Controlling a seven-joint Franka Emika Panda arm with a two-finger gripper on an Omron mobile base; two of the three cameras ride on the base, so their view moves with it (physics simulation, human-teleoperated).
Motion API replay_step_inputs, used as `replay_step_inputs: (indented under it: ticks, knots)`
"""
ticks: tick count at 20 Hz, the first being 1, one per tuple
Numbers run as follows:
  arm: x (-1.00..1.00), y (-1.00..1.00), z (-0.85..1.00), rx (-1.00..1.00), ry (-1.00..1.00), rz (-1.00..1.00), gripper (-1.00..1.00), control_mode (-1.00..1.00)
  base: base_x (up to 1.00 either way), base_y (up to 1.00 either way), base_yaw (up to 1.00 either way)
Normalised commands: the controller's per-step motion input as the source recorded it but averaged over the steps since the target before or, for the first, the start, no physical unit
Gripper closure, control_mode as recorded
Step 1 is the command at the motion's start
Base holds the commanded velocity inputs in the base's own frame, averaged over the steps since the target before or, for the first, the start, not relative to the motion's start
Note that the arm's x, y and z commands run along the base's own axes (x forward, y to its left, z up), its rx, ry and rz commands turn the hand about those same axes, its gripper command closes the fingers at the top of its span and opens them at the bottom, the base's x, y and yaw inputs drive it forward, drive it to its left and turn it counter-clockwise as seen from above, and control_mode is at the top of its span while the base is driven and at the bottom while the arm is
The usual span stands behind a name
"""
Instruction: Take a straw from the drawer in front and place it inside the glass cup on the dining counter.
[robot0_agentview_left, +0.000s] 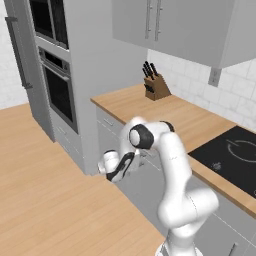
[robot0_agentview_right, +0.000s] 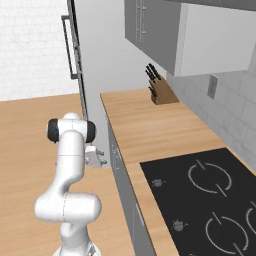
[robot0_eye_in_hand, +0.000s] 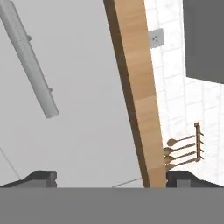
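My gripper (robot0_eye_in_hand: 111, 179) is open, its two dark fingertips (robot0_eye_in_hand: 41, 177) wide apart with nothing between them. It points at the flat light-grey front of the shut drawer (robot0_eye_in_hand: 87, 109), just below the wood worktop edge (robot0_eye_in_hand: 138, 87). The drawer's slim metal bar handle (robot0_eye_in_hand: 30, 61) slants across the upper left of the hand view, apart from the fingers. From the base, the gripper (robot0_agentview_left: 136, 160) hangs low against the cabinet fronts, a short way in front of them (robot0_agentview_right: 102, 160). The straw, the glass cup and the dining counter are out of view.
A knife block (robot0_agentview_left: 156, 84) stands at the back of the wall-side worktop (robot0_agentview_left: 170, 112). A black cooktop (robot0_agentview_right: 210, 195) lies to the right. A tall oven column (robot0_agentview_left: 57, 85) rises on the left. Wooden spoons hang on a wall rack (robot0_eye_in_hand: 186, 148). Open wood floor (robot0_agentview_left: 45, 190) lies behind the arm.
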Motion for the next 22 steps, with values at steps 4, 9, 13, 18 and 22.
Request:
replay_step_inputs:
  ticks: [4, 9, 13, 18, 22]
  knots:
    - [0.41, -0.47, -0.29, 0.00, 0.08, 0.00, -1.00, -1.00, 0.00, 0.00, 0.00]
    - [0.23, -0.42, -0.22, 0.07, 0.05, 0.11, -1.00, -1.00, 0.00, 0.00, 0.00]
    - [0.25, -0.27, -0.06, 0.17, 0.02, 0.19, -1.00, -1.00, 0.00, 0.00, 0.00]
    - [0.44, -0.11, 0.00, 0.22, 0.06, 0.20, -1.00, -1.00, 0.00, 0.00, 0.00]
    - [0.39, -0.09, -0.08, 0.16, 0.06, 0.18, -1.00, -1.00, 0.00, 0.00, 0.00]
